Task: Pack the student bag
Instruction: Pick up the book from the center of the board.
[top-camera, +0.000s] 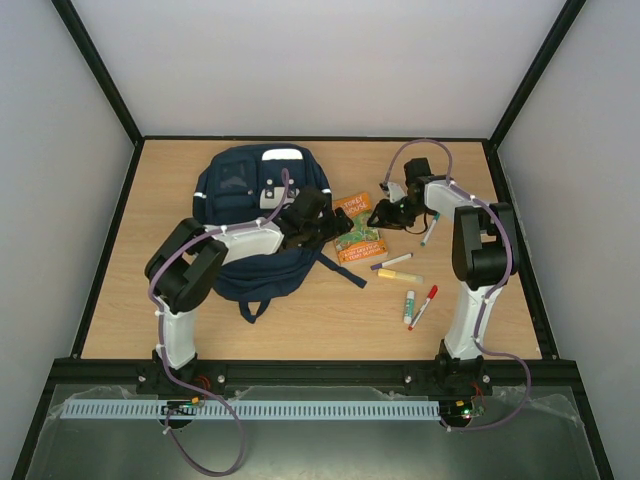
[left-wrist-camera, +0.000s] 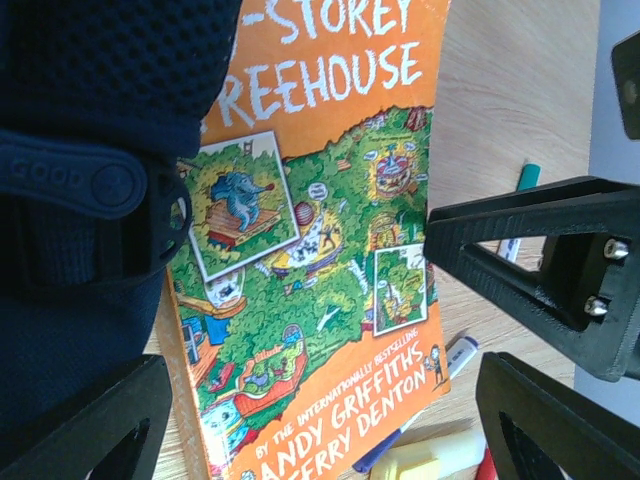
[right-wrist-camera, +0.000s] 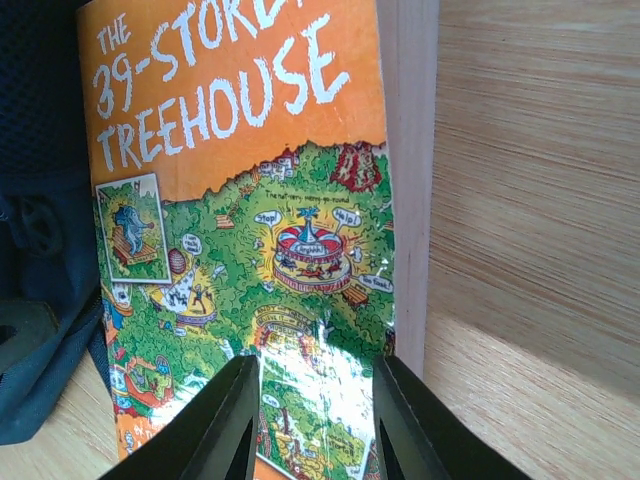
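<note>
Desk: a light brown wooden desk (top-camera: 300, 310) with a black rim holds everything.

Student bag: the big navy blue cloth student bag (top-camera: 240, 190) with white stripes lies flat on the far left part of the desk. Its dark straps point toward the near edge.

Book: a thin orange and green paper book (top-camera: 358, 235) lies flat just beside the right side of the student bag, near the middle of the desk. Its cover says "The 39-Storey Treehouse". From the left wrist, a thick blue bag strap (left-wrist-camera: 90, 180) lies over the left edge of the book (left-wrist-camera: 320, 280).

Left gripper: the left gripper (top-camera: 330, 228) hangs over the spot where bag and book meet. Its black fingers (left-wrist-camera: 90, 425) stand far apart. It has hold of nothing.

Right gripper: the right gripper (top-camera: 385, 215) is low over the book, on the side away from the bag. Its two fingers (right-wrist-camera: 230, 420) are a little way apart, and the shiny cover (right-wrist-camera: 250, 200) shows in the gap. It is hard to tell if they touch the cover. They do not pinch it.

Pens: a yellow highlighter (top-camera: 400, 274), a white marker with a purple cap (top-camera: 392, 263), a red marker (top-camera: 424, 306), a white and green marker (top-camera: 409, 307) and a teal pen (top-camera: 428, 233) lie loose on the right part of the desk, near the book.
</note>
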